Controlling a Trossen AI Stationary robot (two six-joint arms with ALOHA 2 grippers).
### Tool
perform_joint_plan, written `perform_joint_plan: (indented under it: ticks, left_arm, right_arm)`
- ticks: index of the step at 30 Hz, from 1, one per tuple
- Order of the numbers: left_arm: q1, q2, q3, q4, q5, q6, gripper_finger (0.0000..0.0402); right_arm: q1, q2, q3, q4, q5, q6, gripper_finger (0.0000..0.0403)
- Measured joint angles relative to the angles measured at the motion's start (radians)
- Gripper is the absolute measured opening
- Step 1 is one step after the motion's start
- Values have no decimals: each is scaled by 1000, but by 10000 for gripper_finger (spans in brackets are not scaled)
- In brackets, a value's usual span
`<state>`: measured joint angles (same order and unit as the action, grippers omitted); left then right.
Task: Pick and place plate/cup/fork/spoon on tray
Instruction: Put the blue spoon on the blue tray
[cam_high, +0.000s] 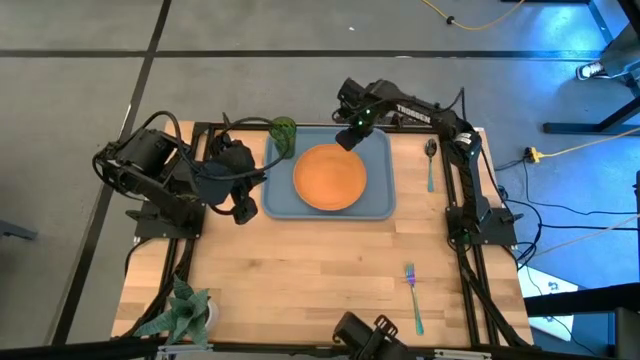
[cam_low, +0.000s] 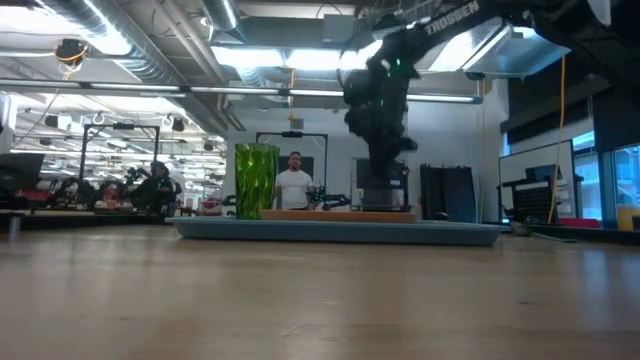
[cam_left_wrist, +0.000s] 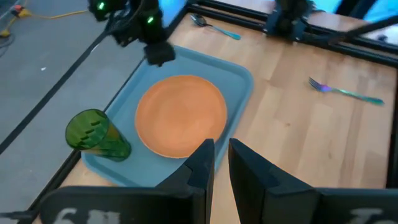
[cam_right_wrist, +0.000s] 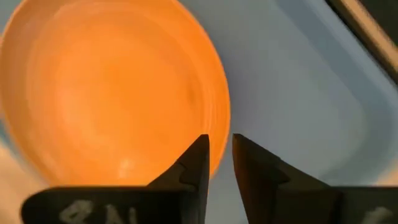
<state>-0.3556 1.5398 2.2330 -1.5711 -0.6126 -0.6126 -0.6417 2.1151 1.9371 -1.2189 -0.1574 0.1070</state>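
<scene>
Orange and round, the flat plate (cam_high: 330, 177) lies in the large light-blue plastic tray (cam_high: 379, 205), with the translucent green cup (cam_high: 284, 133) upright at its far left corner. Right gripper (cam_high: 349, 137) hangs over the tray's far edge, fingers slightly parted, grasping nothing. Left gripper (cam_high: 243, 212) waits just left of the tray, narrowly parted, empty. On the wooden desk (cam_high: 300, 270), the teal-handled spoon (cam_high: 430, 163) lies right of the tray, bowl toward the far edge; the teal-handled fork (cam_high: 413, 296) lies near the front edge, tines pointing away.

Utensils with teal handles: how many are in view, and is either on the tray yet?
2, both still on the bare table. The spoon lies past the tray's right rim, near the right arm's base. The fork lies near the table's front edge. None seems hidden.
</scene>
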Motion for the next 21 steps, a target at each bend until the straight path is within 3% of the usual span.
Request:
perform_joint_plan:
  ticks: [6, 11, 16, 21]
  left_arm:
    - [93, -5, -69, 1, -3, -31, 41]
    - [175, -11, -189, 0, 8, -28, 41]
    - [246, -10, -281, 0, 58, 4, 41]
    - [300, -8, -350, -1, 57, -3, 41]
  right_arm:
    - [51, 0, 204, -223, 16, -93, 68]
    - [96, -3, 322, -358, 83, -116, 19]
    - [142, -118, 323, -353, 77, -97, 7]
    - [193, -306, 271, -349, 94, 35, 3]
